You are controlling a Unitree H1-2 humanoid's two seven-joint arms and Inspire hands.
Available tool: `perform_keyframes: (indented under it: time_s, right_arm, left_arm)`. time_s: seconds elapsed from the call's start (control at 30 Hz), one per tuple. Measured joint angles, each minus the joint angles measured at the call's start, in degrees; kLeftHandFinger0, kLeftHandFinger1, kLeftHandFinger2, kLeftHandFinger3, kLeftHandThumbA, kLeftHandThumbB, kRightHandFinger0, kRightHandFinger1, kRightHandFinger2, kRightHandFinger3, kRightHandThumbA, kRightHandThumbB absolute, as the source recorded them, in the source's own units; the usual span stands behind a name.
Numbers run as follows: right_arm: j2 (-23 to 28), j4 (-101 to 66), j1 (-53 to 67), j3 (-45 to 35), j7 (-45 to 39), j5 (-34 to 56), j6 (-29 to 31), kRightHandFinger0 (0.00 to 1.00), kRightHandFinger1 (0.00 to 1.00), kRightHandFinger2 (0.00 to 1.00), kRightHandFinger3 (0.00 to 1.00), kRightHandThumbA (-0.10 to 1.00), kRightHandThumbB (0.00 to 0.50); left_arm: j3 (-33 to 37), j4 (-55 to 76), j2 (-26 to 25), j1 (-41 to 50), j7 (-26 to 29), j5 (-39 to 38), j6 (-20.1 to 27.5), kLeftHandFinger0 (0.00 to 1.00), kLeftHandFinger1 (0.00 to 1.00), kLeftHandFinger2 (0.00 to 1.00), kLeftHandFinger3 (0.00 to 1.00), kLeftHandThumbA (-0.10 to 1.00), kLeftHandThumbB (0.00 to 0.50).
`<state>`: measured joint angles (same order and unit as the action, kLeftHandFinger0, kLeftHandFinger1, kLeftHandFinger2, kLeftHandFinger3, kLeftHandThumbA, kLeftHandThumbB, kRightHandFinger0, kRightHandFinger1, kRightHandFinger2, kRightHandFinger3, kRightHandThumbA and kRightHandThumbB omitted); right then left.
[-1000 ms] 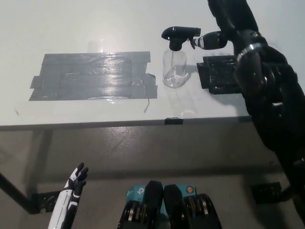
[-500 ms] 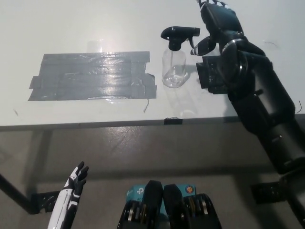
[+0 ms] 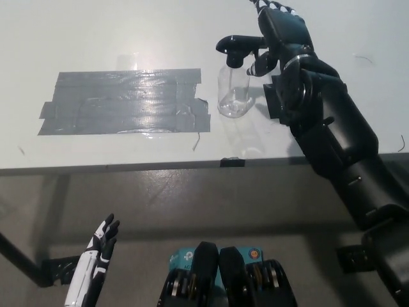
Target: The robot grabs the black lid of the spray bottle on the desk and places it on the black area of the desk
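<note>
The black right robot hand [image 3: 279,32] reaches the black trigger lid [image 3: 238,46] atop the clear spray bottle [image 3: 233,89] on the tabletop [image 3: 128,32]; whether it grips is unclear. A sideways nudge could topple the bottle. The white left robot hand [image 3: 102,242] hangs open below.

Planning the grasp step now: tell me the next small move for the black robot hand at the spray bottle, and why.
Probably close the right robot hand on the black lid. It sits right against the trigger end of the lid on the upright spray bottle, but no firm hold shows yet. The black area lies beside the bottle, partly under the arm. The left robot hand rests low, below the desk.
</note>
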<state>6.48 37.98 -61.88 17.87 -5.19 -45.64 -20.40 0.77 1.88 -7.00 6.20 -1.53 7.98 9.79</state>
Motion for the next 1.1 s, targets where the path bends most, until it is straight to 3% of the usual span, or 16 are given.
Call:
perform_keyframes:
  time_s: [0.43,0.67,1.1]
  right_arm:
    - [-0.13,5.01,-2.25,2.94,3.14,-0.07,0.00,1.00,1.00,1.00,1.00,1.00,0.388]
    - [-0.10,8.16,-3.04,4.08,5.39,-0.12,-0.01,1.00,1.00,1.00,1.00,1.00,0.363]
    - [-0.48,11.70,-3.63,5.69,10.01,-0.12,0.00,1.00,1.00,1.00,1.00,1.00,0.352]
  left_arm:
    - [0.44,0.14,-0.05,-0.63,-0.02,0.20,-0.01,1.00,1.00,1.00,1.00,0.99,0.123]
    - [0.77,0.10,-0.09,-0.95,-0.04,0.17,0.00,1.00,1.00,1.00,1.00,0.90,0.088]
    - [1.05,-0.25,-0.09,-1.63,-0.04,0.07,0.86,1.00,1.00,1.00,1.00,0.89,0.093]
